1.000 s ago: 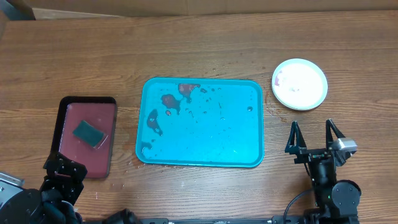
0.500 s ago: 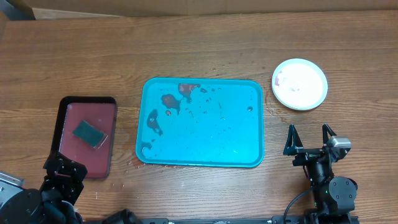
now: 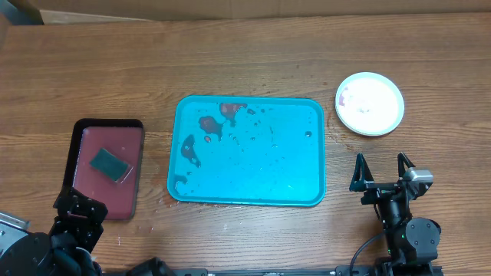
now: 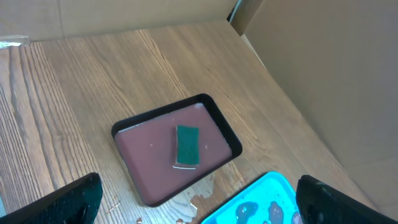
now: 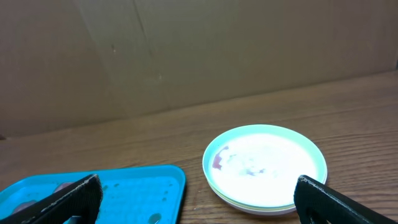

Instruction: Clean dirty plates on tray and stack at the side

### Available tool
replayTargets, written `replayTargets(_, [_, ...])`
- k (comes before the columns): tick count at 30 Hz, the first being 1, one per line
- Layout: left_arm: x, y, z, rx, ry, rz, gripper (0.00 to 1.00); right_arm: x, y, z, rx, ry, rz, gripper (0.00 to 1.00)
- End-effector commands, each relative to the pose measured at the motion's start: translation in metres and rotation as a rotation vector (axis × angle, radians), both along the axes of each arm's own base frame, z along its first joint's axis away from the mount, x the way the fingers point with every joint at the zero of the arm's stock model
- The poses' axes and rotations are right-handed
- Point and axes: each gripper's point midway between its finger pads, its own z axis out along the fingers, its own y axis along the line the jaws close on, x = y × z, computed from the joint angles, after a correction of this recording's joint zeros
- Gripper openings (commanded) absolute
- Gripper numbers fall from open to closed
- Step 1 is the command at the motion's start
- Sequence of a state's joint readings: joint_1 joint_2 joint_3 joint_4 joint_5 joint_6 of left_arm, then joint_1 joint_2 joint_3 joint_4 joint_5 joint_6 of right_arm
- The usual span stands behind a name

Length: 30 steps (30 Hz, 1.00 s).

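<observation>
Plates (image 3: 369,103) sit stacked beyond right end effector (image 3: 379,158).

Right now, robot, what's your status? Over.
Left gripper open, empty. Right gripper open, empty. Plates stacked right of tray, top one smeared. Nothing between plates and right gripper.
</observation>
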<state>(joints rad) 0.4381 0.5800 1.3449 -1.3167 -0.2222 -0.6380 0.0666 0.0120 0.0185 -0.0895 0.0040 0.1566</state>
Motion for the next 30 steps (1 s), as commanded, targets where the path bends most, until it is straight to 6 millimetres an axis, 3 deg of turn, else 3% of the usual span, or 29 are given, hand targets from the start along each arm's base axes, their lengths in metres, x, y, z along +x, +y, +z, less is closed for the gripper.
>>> replayTargets(1, [-0.001, 0.002, 0.001, 0.000, -0.006, 0.020, 1.00, 0.000, -0.001, -0.002, -0.004, -0.004, -0.006, 1.00])
replayTargets(12, [-0.008, 0.001, -0.009, -0.012, 0.044, 0.028, 1.00, 0.000, -0.001, -0.002, -0.004, -0.004, -0.006, 1.00])
replayTargets(16, [0.004, -0.013, -0.023, -0.060, 0.067, -0.077, 1.00, 0.000, -0.001, -0.002, -0.004, -0.004, -0.006, 1.00])
replayTargets(24, [0.087, -0.039, -0.061, 0.186, 0.130, -0.528, 1.00, 0.000, -0.001, -0.002, -0.004, -0.004, -0.006, 1.00])
replayTargets(30, [0.130, -0.045, -0.112, 0.230, 0.094, -0.605, 1.00, 0.000, -0.001, -0.002, -0.004, -0.004, -0.006, 1.00])
